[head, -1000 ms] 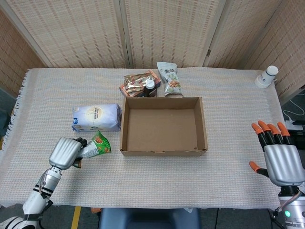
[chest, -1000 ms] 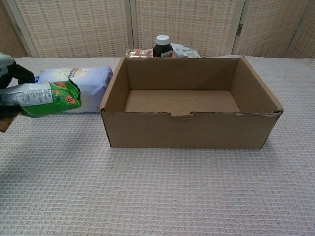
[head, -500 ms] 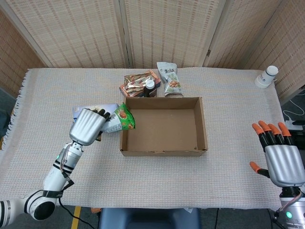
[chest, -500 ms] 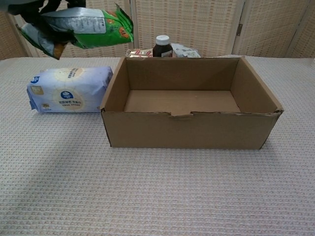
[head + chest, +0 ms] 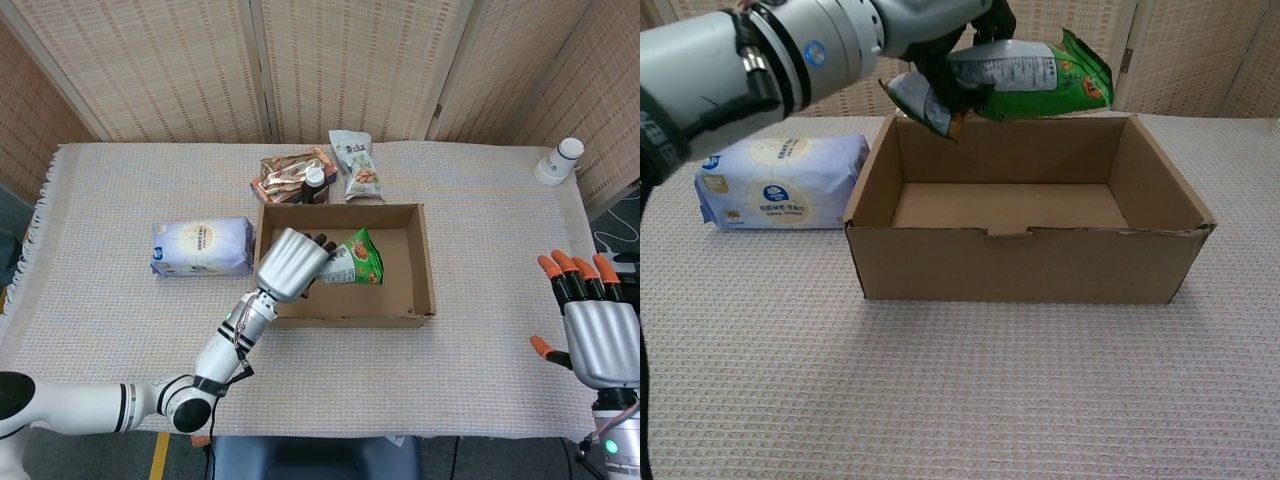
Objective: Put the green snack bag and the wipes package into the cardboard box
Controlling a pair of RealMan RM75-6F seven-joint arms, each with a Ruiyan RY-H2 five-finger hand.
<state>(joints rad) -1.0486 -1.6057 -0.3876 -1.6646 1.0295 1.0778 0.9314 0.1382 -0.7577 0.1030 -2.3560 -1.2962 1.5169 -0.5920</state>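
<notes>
Woven tablecloth | left hand fingers grasping crinkly green snack bag above rectangular cardboard box | right hand released

The head view looked steeply down from above the near edge of the counter, far enough back to take in the whole cloth and the woven screens along the top of the frame. The chest view sat low and close, facing down at a slant across the counter toward those screens. Both shared the cardboard box, central in each, and the wipes package at its left.
</notes>
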